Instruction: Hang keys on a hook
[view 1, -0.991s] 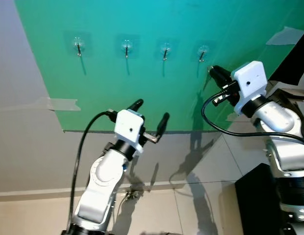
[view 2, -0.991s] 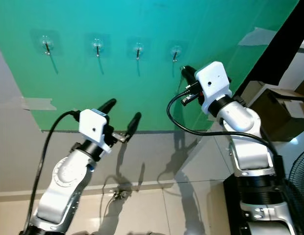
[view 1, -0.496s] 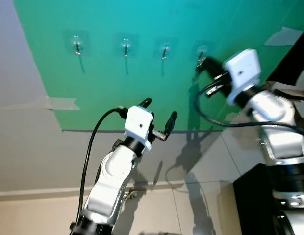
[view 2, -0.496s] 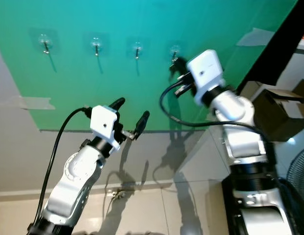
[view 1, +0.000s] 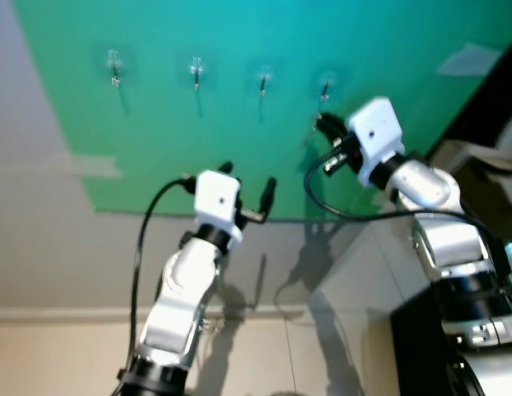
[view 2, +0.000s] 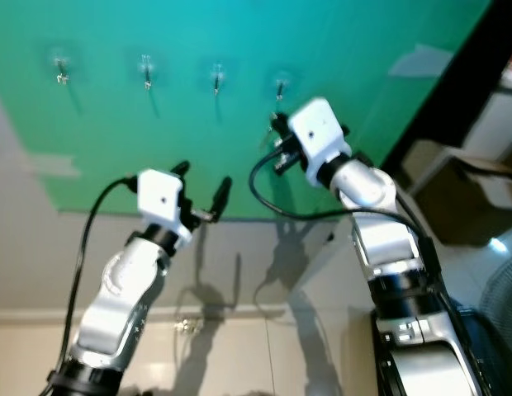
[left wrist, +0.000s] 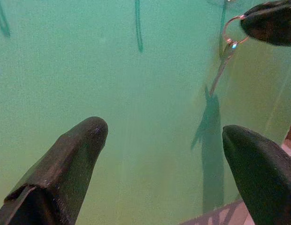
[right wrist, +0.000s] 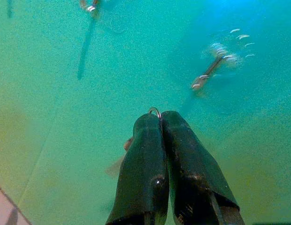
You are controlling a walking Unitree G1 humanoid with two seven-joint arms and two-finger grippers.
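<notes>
A row of several clear stick-on hooks sits high on a green board (view 1: 157,140). The rightmost hook (view 1: 324,85) is the one nearest my right gripper (view 1: 321,123). That gripper is shut on the ring of the keys (left wrist: 232,45), just below this hook and close to the board. In the right wrist view the ring (right wrist: 155,110) peeks out between the closed fingertips, with the hook (right wrist: 212,68) a short way beyond. The key dangles under the ring. My left gripper (view 1: 248,177) is open and holds nothing, lower on the board and left of the right one.
Strips of masking tape (view 1: 95,165) hold the board's edges to the grey wall. Black furniture (view 1: 421,346) stands low on the right. A skirting line and tiled floor lie below, with a small object (view 1: 208,326) on the floor by the wall.
The whole view has shifted. My right gripper, still holding the keys, has moved left from beside the rightmost hook to just beneath it. The left gripper stays open.
</notes>
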